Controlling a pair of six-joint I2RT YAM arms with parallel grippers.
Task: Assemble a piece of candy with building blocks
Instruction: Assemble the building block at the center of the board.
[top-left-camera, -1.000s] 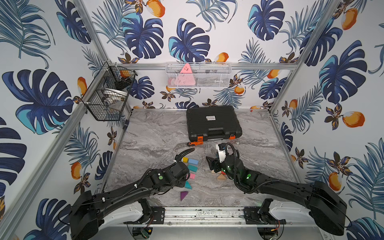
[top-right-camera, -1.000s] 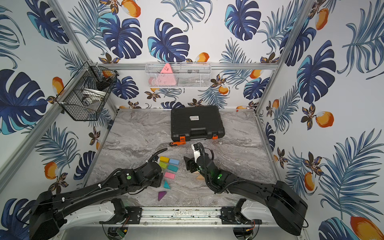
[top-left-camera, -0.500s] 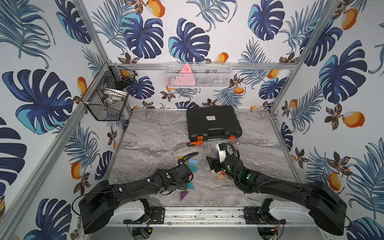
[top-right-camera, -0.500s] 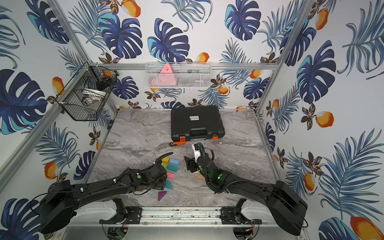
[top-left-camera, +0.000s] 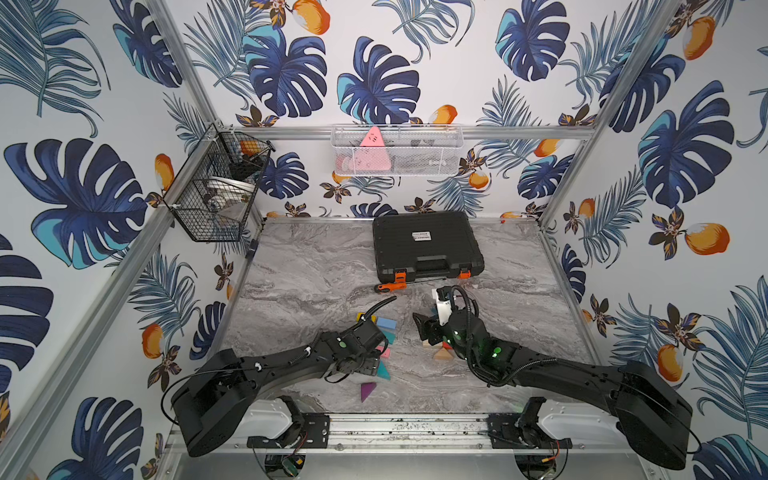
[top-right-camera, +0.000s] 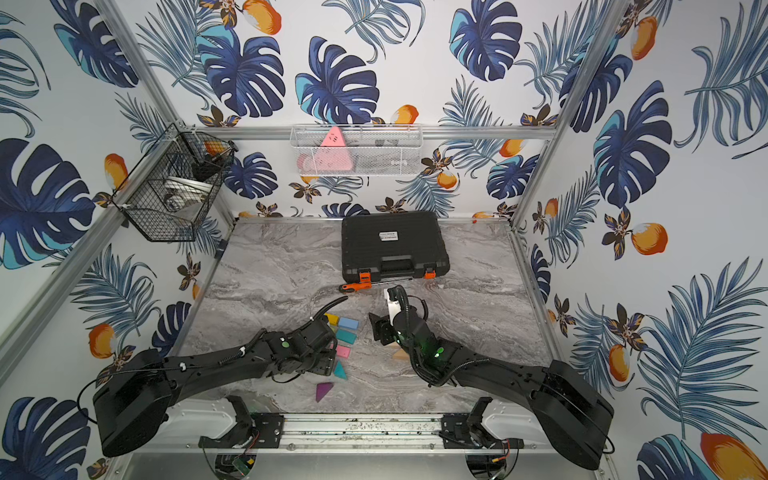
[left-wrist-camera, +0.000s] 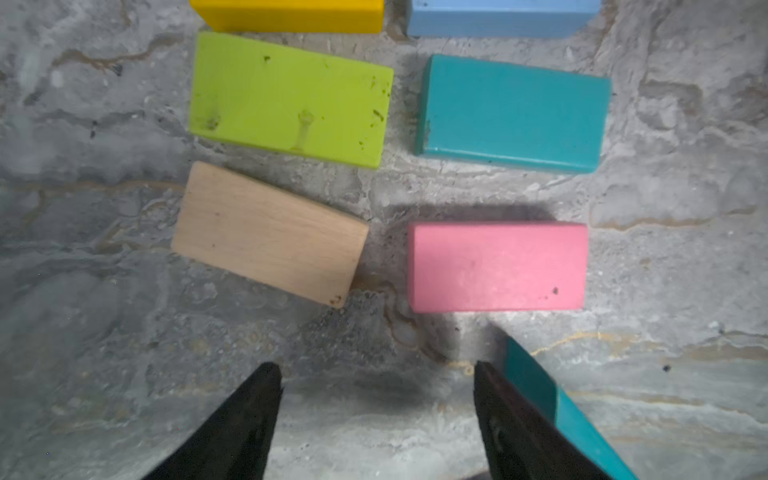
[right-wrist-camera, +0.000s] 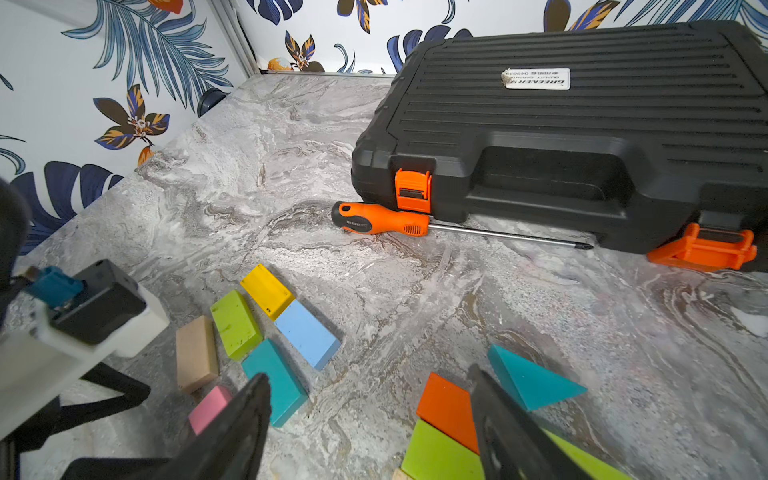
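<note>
Hovering left end effector (left-wrist-camera: 374, 365): we are seeing jaws apart, teal triangle (left-wrist-camera: 532, 374) beside one.
Right end effector (right-wrist-camera: 366, 372): apart, empty.
Screwdriver (right-wrist-camera: 382, 220): lying against toolcase (right-wrist-camera: 582, 124).

Matt painted wooden blocks (left-wrist-camera: 291, 99) rest on a smooth marble-look tabletop (left-wrist-camera: 83, 332).

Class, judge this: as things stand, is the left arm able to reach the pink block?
Probably yes: the left gripper stands open just short of the pink block, with bare table between. A teal triangle crowds one finger.
</note>
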